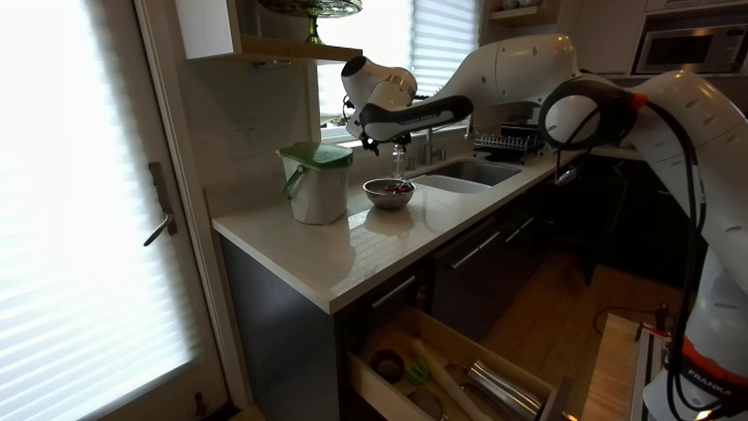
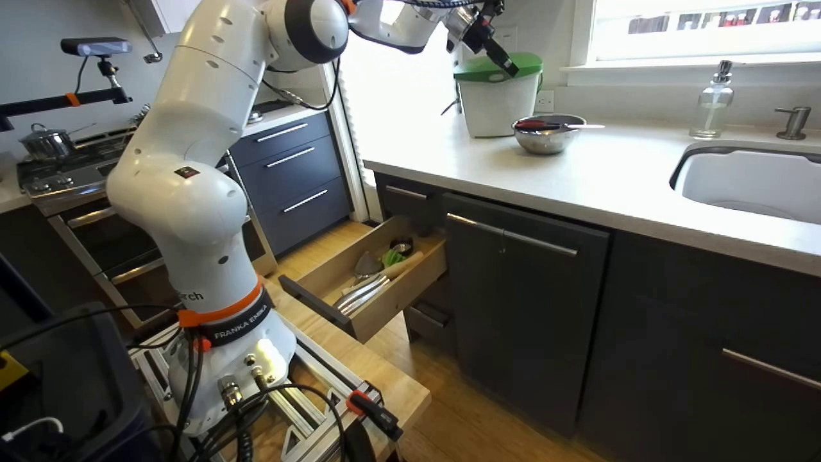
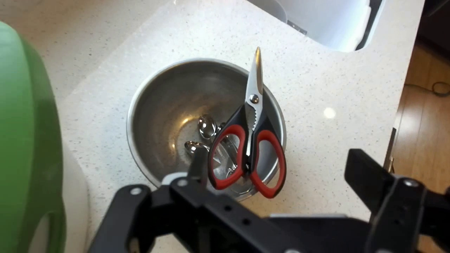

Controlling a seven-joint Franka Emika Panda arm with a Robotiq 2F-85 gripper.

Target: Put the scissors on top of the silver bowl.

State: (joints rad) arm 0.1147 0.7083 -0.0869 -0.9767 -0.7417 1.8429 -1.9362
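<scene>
scissors (image 3: 254, 102) lie on bowl (image 3: 158, 112), below gripper (image 3: 277, 158)

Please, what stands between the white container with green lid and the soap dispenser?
In an exterior view, the silver bowl stands between the container and the soap dispenser, with the scissors lying across its top.

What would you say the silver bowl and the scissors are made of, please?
Silver bowl: metal, possibly satin stainless steel, with soft inner glints.
Scissors: grey blades glint like smooth steel; matte black and red handles look plastic or rubbery.
</scene>
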